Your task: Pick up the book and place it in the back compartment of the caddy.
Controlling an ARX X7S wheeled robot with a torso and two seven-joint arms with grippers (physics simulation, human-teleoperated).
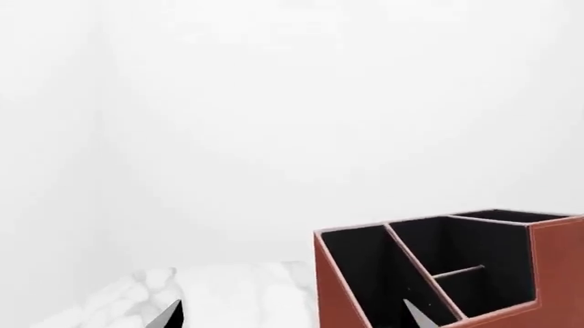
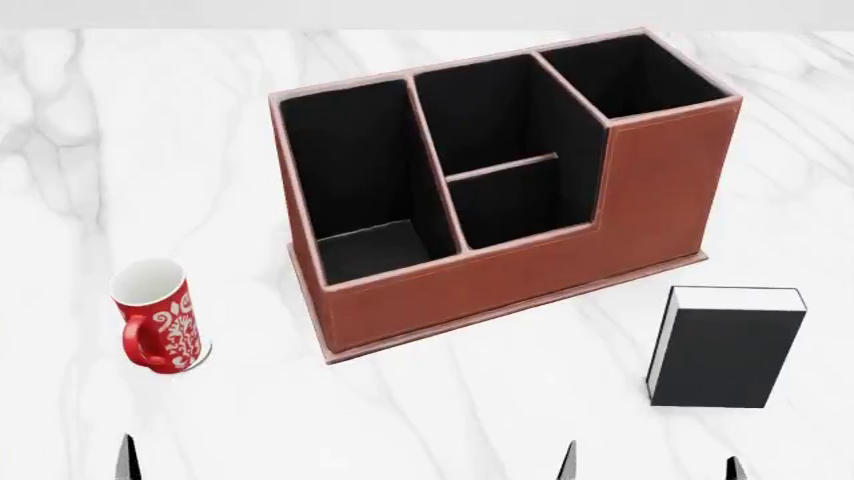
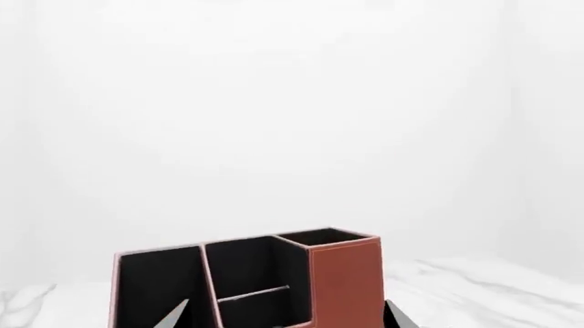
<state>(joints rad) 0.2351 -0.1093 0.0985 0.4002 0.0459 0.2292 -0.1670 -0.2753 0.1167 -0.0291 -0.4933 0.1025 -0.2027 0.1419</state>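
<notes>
The black book with white page edges sits on the marble table, just right of and nearer than the reddish-brown caddy. The small cell behind the caddy's low brown wall, bounded by a thin divider, is empty. My right gripper is open and empty at the near edge, just short of the book. In the right wrist view its fingertips frame the caddy. My left gripper is open and empty, with the caddy ahead of it. Neither wrist view shows the book.
A red-and-white patterned mug stands on the table left of the caddy, ahead of my left fingertip. The white marble table extends around the caddy. White walls lie beyond.
</notes>
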